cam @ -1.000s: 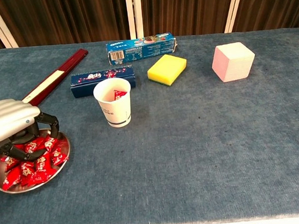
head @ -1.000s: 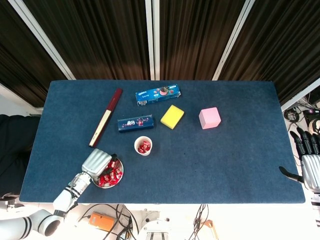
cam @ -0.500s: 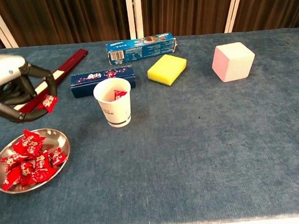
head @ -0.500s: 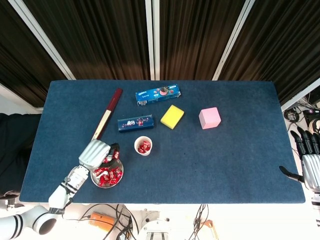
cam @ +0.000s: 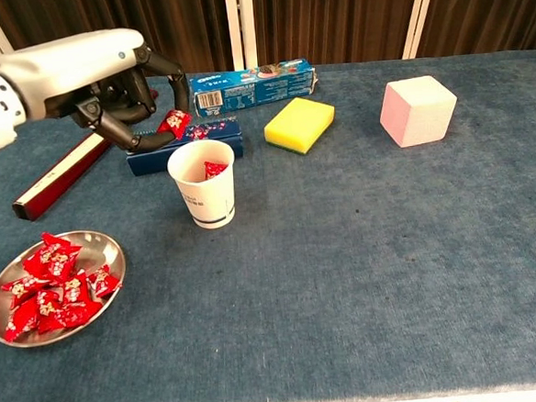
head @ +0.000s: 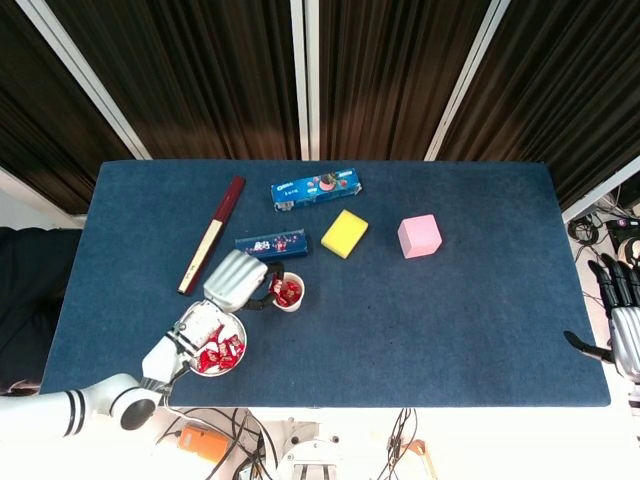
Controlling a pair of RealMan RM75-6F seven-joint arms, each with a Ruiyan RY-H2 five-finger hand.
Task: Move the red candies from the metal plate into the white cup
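My left hand [cam: 103, 79] [head: 238, 280] hovers just left of and above the white cup [cam: 203, 183] [head: 287, 291], pinching one red candy [cam: 174, 123] near the cup's rim. The cup stands upright with red candies [cam: 212, 169] inside. The metal plate [cam: 101, 250] [head: 238, 330] lies at the front left with several red candies [cam: 51, 290] [head: 218, 353] heaped on it. My right hand [head: 622, 315] shows only in the head view, off the table's right edge, fingers spread and holding nothing.
Behind the cup lie a dark blue box [cam: 183, 139], a long maroon box [cam: 76, 156], a blue cookie box [cam: 253, 85], a yellow sponge [cam: 299, 124] and a pink cube [cam: 417, 109].
My left hand rose from the plate with a red candy and travelled right and back, from over the plate to beside the cup's rim. The right hand stayed put.
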